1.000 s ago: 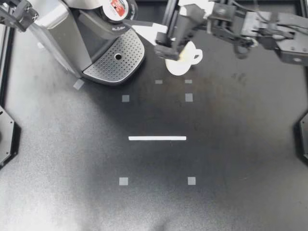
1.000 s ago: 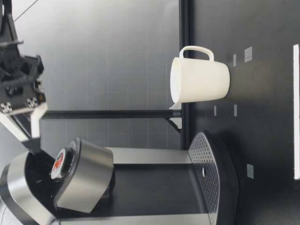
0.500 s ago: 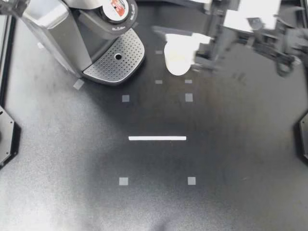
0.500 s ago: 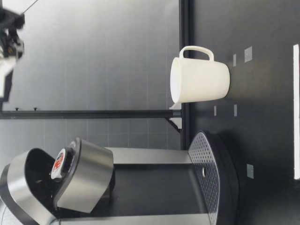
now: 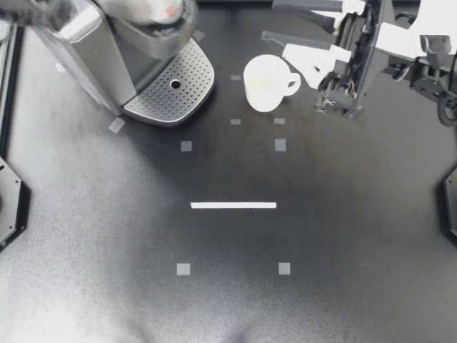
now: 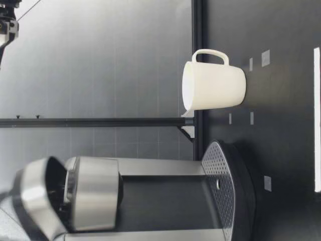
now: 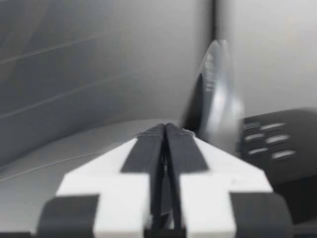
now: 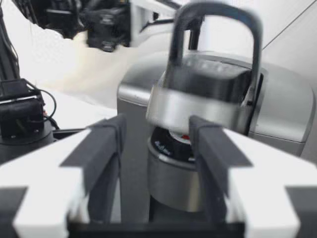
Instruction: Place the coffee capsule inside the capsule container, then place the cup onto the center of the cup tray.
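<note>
**Capsule seated, cup awaiting transfer to the tray**

The coffee capsule [image 8: 172, 144], white with a red mark, sits in the top of the capsule container [image 8: 173, 183]. It is partly covered by the machine's lid [image 5: 153, 13], which is blurred in the top view. The first half of the task therefore appears complete.

The cup [image 5: 265, 84] stands upright on the surface [image 5: 228, 300], just beside the perforated cup tray [image 5: 171, 91] but not on it. Its handle points toward my right arm, which probably makes it easy for that arm to grasp.

The right end effector [image 5: 275, 21] hangs near the cup on its right side. Its fingers are spread and hold nothing. In the right wrist view they frame the machine rather than the cup, so the end effector would need re-aiming before a pick.

The left end effector [image 7: 166, 131] has its fingers pressed together and empty. It lies close against the machine's grey shell, a pose that suits pushing the lid rather than gripping. The top view shows that arm only as a blur at the machine's far corner.

The surface is a matt black mat marked with small grey tape squares and one white strip [image 5: 233, 205]. Apart from the machine and the cup it carries nothing. Behind it the low view shows a grey panelled wall [image 6: 100, 60] crossed by a black frame rail [image 6: 100, 122].
</note>
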Tool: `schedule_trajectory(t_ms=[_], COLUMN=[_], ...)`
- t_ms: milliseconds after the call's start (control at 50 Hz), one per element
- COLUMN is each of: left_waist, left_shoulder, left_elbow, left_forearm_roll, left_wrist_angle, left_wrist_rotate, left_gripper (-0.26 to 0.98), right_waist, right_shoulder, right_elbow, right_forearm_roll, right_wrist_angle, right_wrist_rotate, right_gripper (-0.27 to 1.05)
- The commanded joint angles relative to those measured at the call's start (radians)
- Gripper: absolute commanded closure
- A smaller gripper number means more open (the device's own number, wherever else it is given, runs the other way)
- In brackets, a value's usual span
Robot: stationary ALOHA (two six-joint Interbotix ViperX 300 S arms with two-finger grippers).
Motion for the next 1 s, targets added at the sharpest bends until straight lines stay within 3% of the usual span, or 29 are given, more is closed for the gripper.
schedule_trajectory(t_ms=[0, 280, 980], left_waist=[0.002, -0.012, -0.055], left_shoulder=[-0.018, 0.020, 0.155], left_elbow=[-0.040, -0.083, -0.083], left_forearm_roll=[0.009, 0.003, -0.021], left_wrist_angle=[-0.103, -0.296, -0.265], left_wrist_rotate=[-0.002, -0.002, -0.034], left_gripper=[0.64, 0.64, 0.64], right_waist=[0.005, 0.005, 0.020], right_shoulder=[-0.018, -0.018, -0.041], right_elbow=[-0.011, -0.009, 0.009], right_forearm_roll=[0.002, 0.002, 0.002], right_wrist_angle=[-0.014, -0.032, -0.029], right_wrist_rotate=[0.002, 0.003, 0.008], right_gripper=[0.25, 0.25, 0.25])
